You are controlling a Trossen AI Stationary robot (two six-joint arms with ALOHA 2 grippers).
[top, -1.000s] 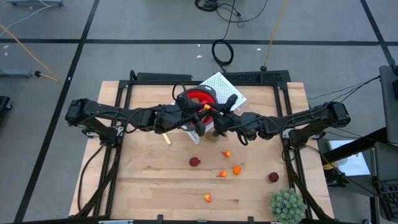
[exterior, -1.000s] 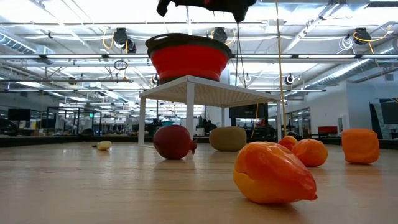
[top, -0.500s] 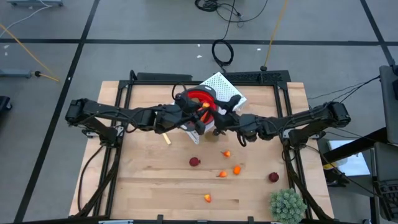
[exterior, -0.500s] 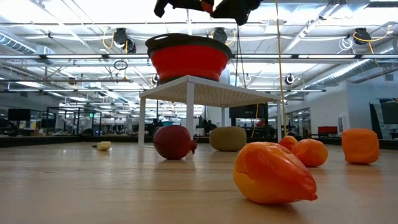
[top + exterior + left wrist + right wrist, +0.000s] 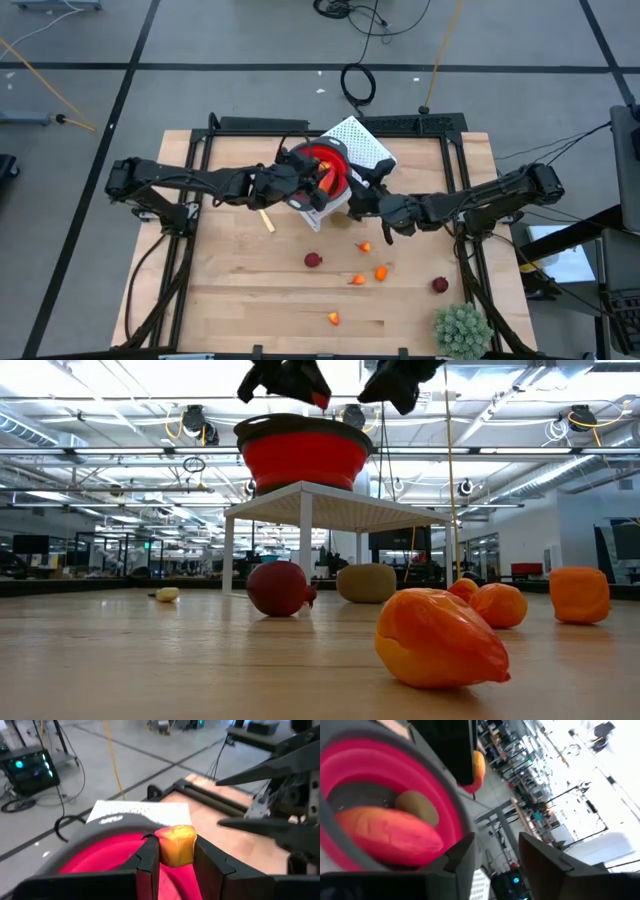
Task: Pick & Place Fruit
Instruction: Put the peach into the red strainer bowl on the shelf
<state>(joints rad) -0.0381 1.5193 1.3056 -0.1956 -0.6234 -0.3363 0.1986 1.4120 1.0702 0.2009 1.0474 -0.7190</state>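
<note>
Left gripper (image 5: 172, 862) closed on an orange fruit piece (image 5: 176, 844), held over the red bowl (image 5: 322, 160) just above centre of the high view; in the left wrist view the piece sits pinched between the two dark fingers (image 5: 149, 862) with the bowl's pink inside right behind it

Right gripper (image 5: 495, 852) at the bowl's right-hand rim in the high view, fingers apart with nothing between them; in the right wrist view looking down into the bowl, where a large orange-red piece (image 5: 387, 836) and an olive-brown oval (image 5: 417, 807) lie side by side

Bowl raised on a small white stand (image 5: 330, 510), upper middle of the low view, both grippers dark above its rim

Rest of the fruit loose on the wooden table (image 5: 230, 290), lower middle of the high view: a dark red ball (image 5: 313, 260) left of three small orange bits (image 5: 381, 272), another orange bit (image 5: 334, 319) lower down, a second dark red ball (image 5: 440, 285) to the right

Spiky green plant ball (image 5: 462, 330) at the lower right corner of the table

Cream-coloured handle (image 5: 266, 222) lying left of the stand
</note>
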